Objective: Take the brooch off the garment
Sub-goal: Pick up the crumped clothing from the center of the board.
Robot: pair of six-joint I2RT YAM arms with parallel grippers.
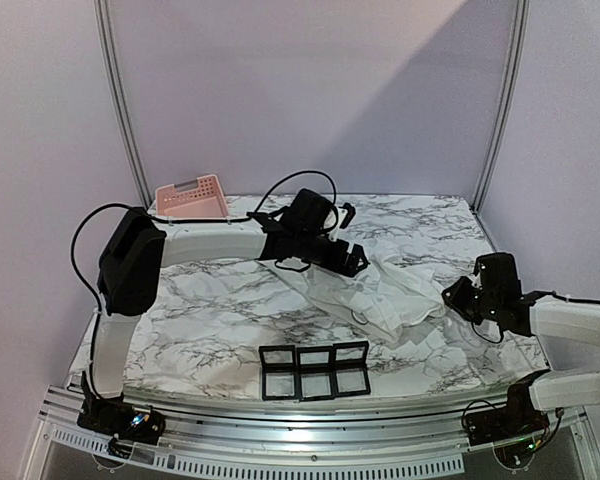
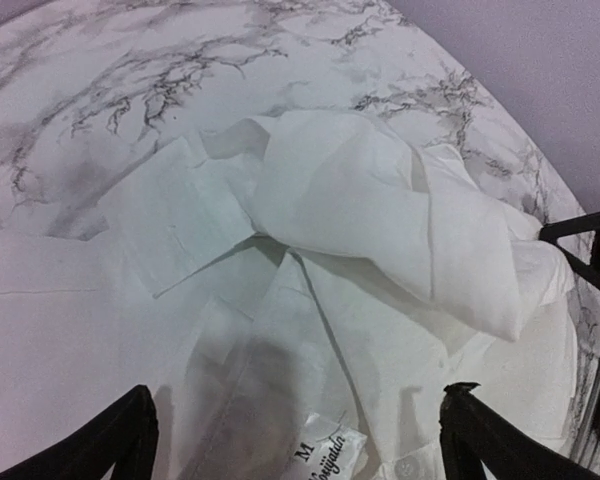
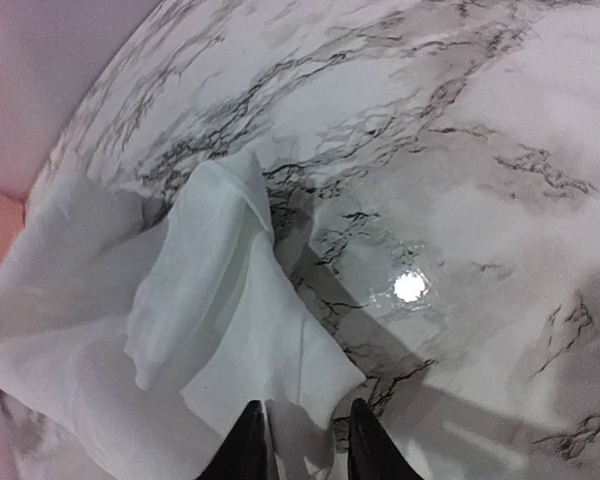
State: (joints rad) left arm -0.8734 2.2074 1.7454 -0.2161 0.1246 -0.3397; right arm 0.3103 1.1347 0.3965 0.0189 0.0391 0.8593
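Top external: crumpled white garment [image 1: 385,288]

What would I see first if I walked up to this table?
A big crumpled white shirt lies just right of the middle of the marble table. The long left arm stretches over it, its fingers spread wide open. A pink basket sits at the far left corner.

Thin wrinkled cloth garment [image 2: 360,200], glossy marbled table [image 3: 480,150]
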